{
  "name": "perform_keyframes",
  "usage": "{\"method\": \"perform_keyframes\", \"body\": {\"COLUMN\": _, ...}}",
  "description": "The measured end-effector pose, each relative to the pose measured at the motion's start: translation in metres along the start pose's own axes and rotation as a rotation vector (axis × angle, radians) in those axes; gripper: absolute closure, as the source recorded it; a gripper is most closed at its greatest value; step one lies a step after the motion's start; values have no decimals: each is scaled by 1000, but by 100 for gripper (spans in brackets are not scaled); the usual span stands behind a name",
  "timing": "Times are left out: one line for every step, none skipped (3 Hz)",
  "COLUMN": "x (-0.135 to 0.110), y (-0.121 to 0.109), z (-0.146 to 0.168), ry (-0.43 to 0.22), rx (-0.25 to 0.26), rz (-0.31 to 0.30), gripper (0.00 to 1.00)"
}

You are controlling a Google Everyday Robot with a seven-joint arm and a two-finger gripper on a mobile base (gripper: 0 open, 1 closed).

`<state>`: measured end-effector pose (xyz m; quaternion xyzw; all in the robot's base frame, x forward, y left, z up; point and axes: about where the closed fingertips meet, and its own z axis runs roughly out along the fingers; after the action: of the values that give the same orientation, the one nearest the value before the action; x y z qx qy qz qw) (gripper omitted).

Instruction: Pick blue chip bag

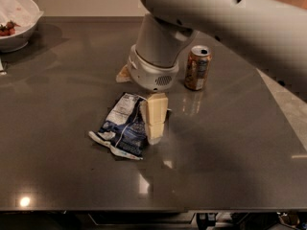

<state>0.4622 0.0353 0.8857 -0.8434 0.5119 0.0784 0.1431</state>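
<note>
- Crumpled dark-blue foil chip bag (122, 128) w/ white print panel at far end and white crimped edge at near end: flat on dark grey glossy bench (230, 166), approx mid-bench, a bit L of ctr.
- Long axis of bag slanted: far end toward the arm, near end toward front-L.
- Cream-coloured pincer (154, 135) pointing straight down from fat light-grey robot wrist (153, 66), right at bag's R edge, approx halfway along its length.
- Pincer tip clearly above bench level; overlaps bag's R edge in this view. Touching or not: can't tell.
- Open or closed state of pincer: open.
- Bulk of bag spread out to L of pincer, not under it.
- Orange-brown drinks can w/ silver top (197, 67) upright behind and to R of pincer, near the wrist, well apart from bag.
- White bowl (17, 28) w/ reddish bits inside at far-L corner of bench, well apart from bag and pincer.
</note>
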Motion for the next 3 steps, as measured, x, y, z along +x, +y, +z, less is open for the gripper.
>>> {"method": "perform_keyframes", "body": {"x": -3, "y": -7, "z": 28, "ry": 47, "rx": -74, "rz": -102, "gripper": 0}}
{"method": "perform_keyframes", "body": {"x": -3, "y": -9, "z": 47, "ry": 91, "rx": -130, "rz": -184, "gripper": 0}}
{"method": "perform_keyframes", "body": {"x": -1, "y": -7, "z": 55, "ry": 127, "rx": -166, "rz": -247, "gripper": 18}}
